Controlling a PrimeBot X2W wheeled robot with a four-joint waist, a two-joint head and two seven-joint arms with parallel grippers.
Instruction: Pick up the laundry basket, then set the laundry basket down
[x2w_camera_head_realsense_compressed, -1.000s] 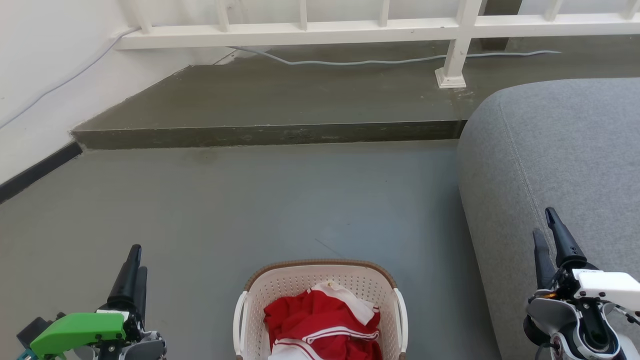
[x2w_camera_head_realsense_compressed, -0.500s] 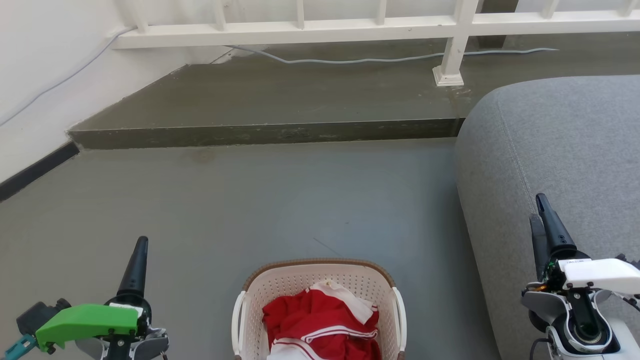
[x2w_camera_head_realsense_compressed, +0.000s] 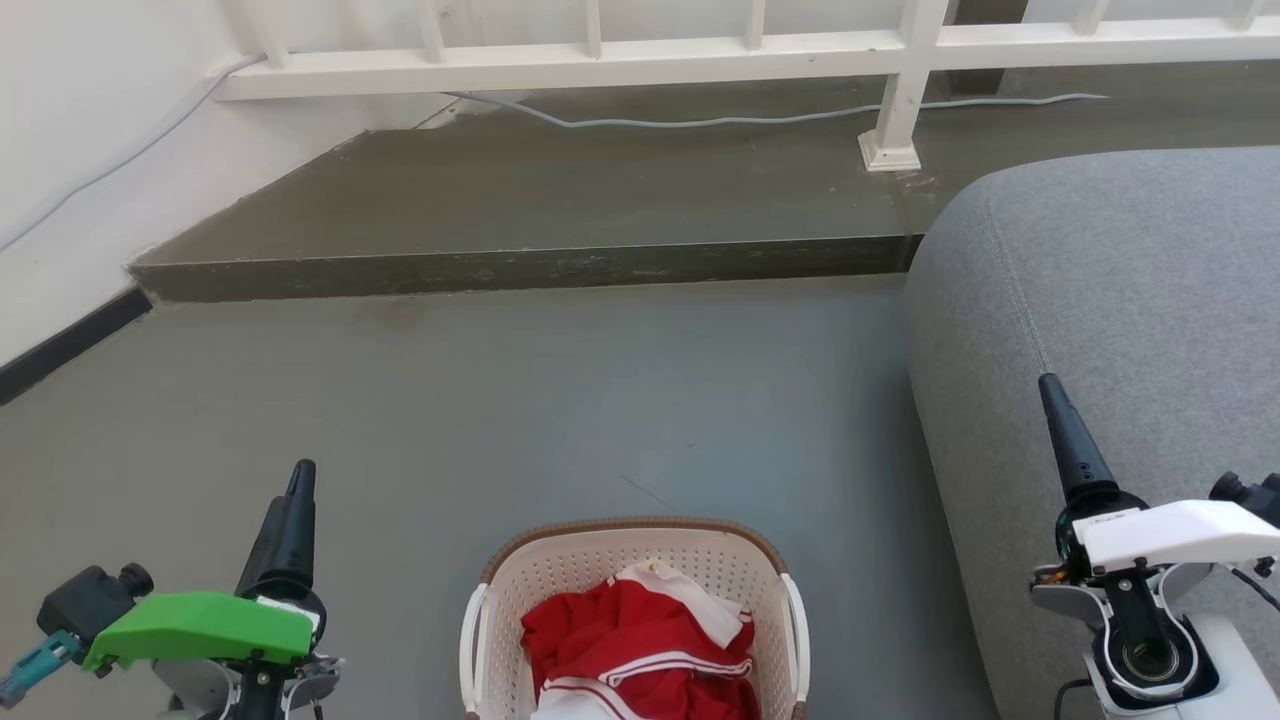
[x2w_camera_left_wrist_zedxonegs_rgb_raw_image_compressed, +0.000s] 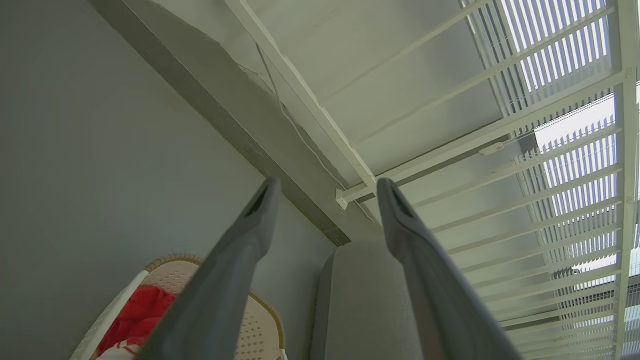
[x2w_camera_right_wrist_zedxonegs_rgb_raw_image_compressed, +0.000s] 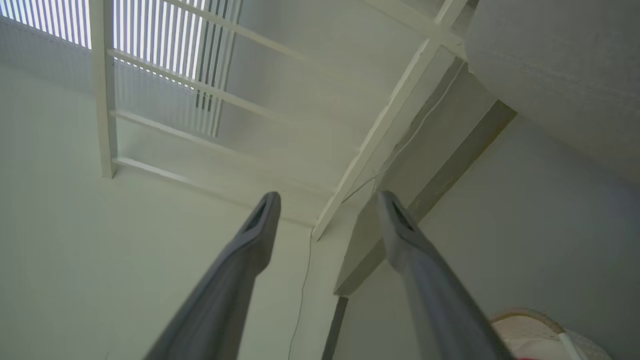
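The cream-white perforated plastic laundry basket (x2w_camera_head_realsense_compressed: 590, 565) with a brown woven-look rim stands on the grey floor (x2w_camera_head_realsense_compressed: 500, 400) at the bottom middle of the head view. A crumpled red-and-white garment (x2w_camera_head_realsense_compressed: 640, 640) lies inside it. The left hand (x2w_camera_head_realsense_compressed: 300, 478) hangs well to its left. The right hand (x2w_camera_head_realsense_compressed: 1052, 395) hangs well to its right, in front of the grey fabric sofa (x2w_camera_head_realsense_compressed: 1100, 280). Both hands have their fingers spread wide, hold nothing, and are clear of the basket's white side handles (x2w_camera_head_realsense_compressed: 468, 640).

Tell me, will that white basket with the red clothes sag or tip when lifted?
Probably stays stiff: the laundry basket is perforated plastic with a woven-look rim. Likely light, holding just a red garment. It might tilt if raised by one side handle alone.
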